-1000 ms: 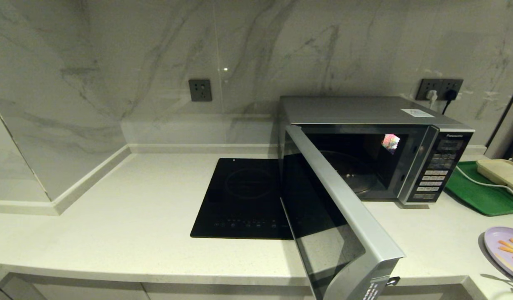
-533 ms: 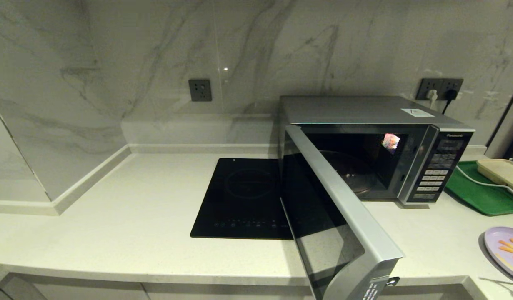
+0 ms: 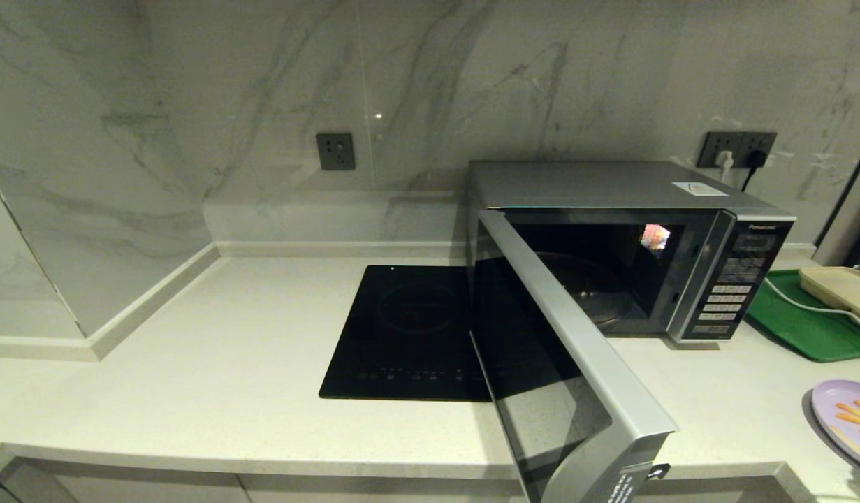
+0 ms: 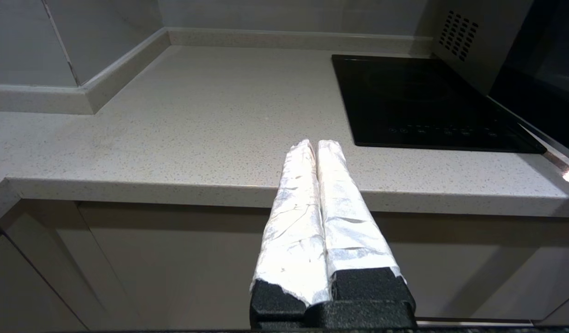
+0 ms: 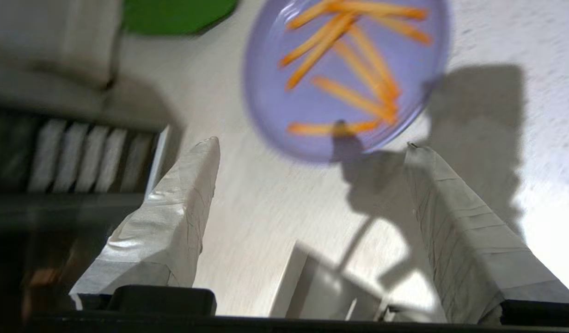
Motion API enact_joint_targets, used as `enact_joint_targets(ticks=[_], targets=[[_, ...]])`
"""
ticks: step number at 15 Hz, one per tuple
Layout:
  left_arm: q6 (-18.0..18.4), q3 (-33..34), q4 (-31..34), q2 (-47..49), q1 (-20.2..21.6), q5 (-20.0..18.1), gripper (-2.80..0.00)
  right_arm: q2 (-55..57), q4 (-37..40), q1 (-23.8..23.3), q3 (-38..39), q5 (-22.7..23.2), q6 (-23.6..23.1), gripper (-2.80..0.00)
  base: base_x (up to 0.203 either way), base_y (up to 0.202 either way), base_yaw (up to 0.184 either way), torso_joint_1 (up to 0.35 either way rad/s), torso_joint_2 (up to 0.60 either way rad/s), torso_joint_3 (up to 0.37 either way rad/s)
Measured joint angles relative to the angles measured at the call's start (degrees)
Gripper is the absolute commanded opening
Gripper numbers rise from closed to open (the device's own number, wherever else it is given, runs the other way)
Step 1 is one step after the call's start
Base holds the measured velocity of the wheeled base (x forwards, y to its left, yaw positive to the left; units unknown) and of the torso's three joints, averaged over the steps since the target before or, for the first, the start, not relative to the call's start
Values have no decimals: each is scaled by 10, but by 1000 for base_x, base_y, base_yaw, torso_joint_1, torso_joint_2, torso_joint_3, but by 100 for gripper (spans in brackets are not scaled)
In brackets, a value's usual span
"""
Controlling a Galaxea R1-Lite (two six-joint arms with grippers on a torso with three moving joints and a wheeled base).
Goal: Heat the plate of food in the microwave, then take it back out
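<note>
Left fingers point(image 4: 317, 147) together, right point(image 5: 312, 145) apart

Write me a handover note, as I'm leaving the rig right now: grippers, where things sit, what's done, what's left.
Right gripper: open, empty, above the counter just short of the plate.
Left gripper: shut, empty, parked at the counter's front edge.
Plate: on the counter at the robot's far right, fries on it, not held.
Microwave: door swung wide open, cavity empty.
Whether the food has been heated cannot be told from here.
If not: put the plate in, close the door, heat, take it back out. If so: close the door.
</note>
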Motion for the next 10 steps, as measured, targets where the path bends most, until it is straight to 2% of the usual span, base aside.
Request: enact_joint_targets(ticks=[2, 4, 7, 10], targets=[[0, 0, 0, 0, 0, 0, -280, -92, 69, 0, -1, 65, -37, 0, 0, 0, 0, 0, 0, 0], [0, 0, 0, 0, 0, 0, -280, -189, 182, 1, -36, 143, -89, 0, 0, 0, 0, 0, 0, 0], [0, 0, 0, 0, 0, 0, -280, -278, 408, 2, -164, 263, -174, 0, 0, 0, 0, 0, 0, 0], [0, 0, 0, 0, 0, 0, -280, -323, 617, 9, -273, 337, -268, 0, 0, 0, 0, 0, 0, 0]])
